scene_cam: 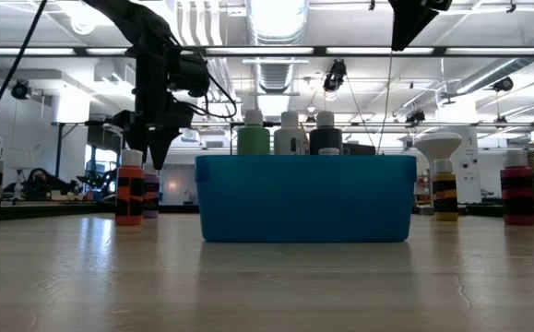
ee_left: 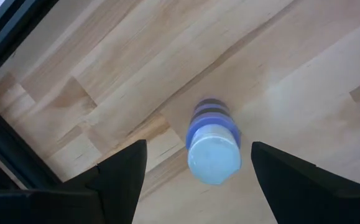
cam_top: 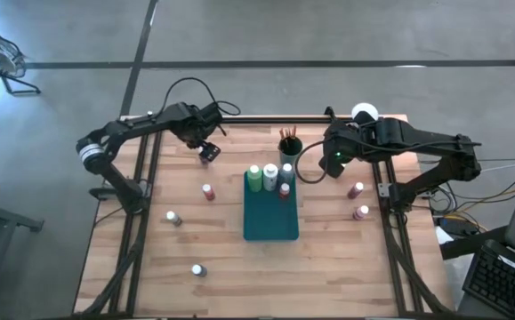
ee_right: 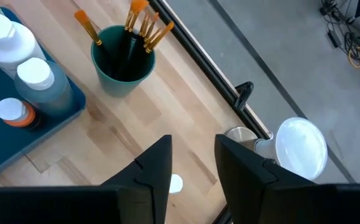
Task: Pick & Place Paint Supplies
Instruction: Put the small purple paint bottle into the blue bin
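Observation:
My left gripper point(ee_left: 192, 180) is open and points down over a small purple bottle with a white cap point(ee_left: 212, 149), which stands upright on the table near its far left part point(cam_top: 207, 156); the fingers stand on either side of the cap and touch nothing. My right gripper point(ee_right: 192, 171) is open and hangs high above the table, right of the teal tray point(cam_top: 270, 227). A white cap point(ee_right: 175, 183) shows below its fingers. In the tray stand a light-green bottle point(cam_top: 254, 177) and three others. A teal cup point(ee_right: 122, 62) holds the brushes point(ee_right: 143, 26).
Loose bottles stand on the table: one red point(cam_top: 208, 191) and two grey point(cam_top: 174, 218) point(cam_top: 198, 270) on the left, two red ones point(cam_top: 356, 189) point(cam_top: 361, 212) on the right. A white-domed object on a metal stand point(ee_right: 301, 146) sits at the far right corner.

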`<state>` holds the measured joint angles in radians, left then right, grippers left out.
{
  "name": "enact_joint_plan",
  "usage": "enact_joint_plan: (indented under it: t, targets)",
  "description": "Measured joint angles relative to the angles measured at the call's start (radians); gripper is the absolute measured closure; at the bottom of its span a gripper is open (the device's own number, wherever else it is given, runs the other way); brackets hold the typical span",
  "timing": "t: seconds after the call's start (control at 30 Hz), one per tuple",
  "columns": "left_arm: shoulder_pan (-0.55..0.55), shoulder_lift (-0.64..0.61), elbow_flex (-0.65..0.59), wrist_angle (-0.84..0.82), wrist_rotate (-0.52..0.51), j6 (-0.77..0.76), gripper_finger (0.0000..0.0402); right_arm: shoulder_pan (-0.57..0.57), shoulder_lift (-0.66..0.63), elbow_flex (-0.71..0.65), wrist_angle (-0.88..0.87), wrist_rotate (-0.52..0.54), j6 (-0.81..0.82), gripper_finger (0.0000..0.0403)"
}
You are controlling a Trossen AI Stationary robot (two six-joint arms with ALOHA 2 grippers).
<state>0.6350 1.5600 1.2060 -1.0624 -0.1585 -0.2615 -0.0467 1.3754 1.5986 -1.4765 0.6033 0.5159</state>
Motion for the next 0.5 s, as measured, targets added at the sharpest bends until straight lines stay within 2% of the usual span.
enact_joint_plan:
  t: [0.5]
  targets:
    - [0.0, 0.002, 0.0, 0.006, 0.019, -0.004, 0.0109, 0.0, 0.0, 0.0, 0.0, 0.0, -0.03, 0.0341]
